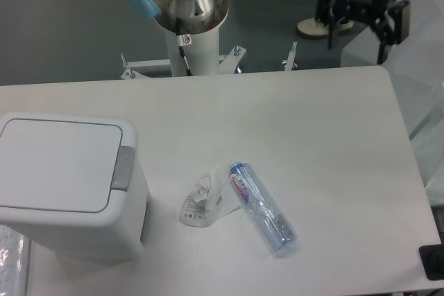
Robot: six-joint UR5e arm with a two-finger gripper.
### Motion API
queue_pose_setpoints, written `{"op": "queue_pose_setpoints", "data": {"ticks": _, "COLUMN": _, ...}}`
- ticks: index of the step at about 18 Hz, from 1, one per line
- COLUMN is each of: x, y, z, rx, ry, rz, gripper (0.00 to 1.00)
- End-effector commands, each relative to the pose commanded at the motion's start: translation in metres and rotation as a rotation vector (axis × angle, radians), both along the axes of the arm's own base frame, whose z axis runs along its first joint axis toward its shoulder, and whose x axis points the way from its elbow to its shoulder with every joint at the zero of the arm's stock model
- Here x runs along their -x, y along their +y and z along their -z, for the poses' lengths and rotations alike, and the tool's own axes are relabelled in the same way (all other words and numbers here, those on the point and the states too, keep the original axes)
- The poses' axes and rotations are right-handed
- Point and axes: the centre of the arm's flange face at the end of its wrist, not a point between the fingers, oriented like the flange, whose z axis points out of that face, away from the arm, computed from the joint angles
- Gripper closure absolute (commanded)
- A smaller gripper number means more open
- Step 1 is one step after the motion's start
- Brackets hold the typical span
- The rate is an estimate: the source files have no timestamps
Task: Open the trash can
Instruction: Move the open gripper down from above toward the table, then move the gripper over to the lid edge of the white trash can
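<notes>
Gripper: black two-finger gripper [361, 22] with fingers apart, empty, far right of and behind the large white boxy plastic trash can [66, 185].
Trash can: lid shut, on white table [319, 143].
Bottle: clear plastic bottle [262, 207] lying right of it.

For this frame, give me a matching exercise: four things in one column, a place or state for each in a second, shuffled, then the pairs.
Things:
1. trash can
2. bottle
3. crumpled wrapper
4. gripper

Descriptions:
A. lying on its side, mid-table
B. lid shut, at the table's left edge
C. raised beyond the far right corner
D. clear plastic, between bin and bottle

Pairs: 1-B, 2-A, 3-D, 4-C
</notes>
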Motion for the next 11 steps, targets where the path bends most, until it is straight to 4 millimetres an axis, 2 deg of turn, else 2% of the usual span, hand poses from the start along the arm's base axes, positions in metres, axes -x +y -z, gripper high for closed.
{"op": "queue_pose_setpoints", "data": {"ticks": 3, "x": 0.008, "y": 0.024, "z": 0.007, "rx": -0.094, "ry": -0.106, "rz": -0.088, "gripper": 0.00}}
{"op": "queue_pose_setpoints", "data": {"ticks": 7, "x": -0.011, "y": 0.057, "z": 0.007, "rx": -0.203, "ry": -0.233, "rz": -0.212, "gripper": 0.00}}
{"op": "queue_pose_setpoints", "data": {"ticks": 9, "x": -0.025, "y": 0.083, "z": 0.015, "rx": -0.246, "ry": -0.313, "rz": -0.256, "gripper": 0.00}}
{"op": "queue_pose_setpoints", "data": {"ticks": 11, "x": -0.039, "y": 0.102, "z": 0.010, "rx": -0.294, "ry": -0.368, "rz": -0.334, "gripper": 0.00}}
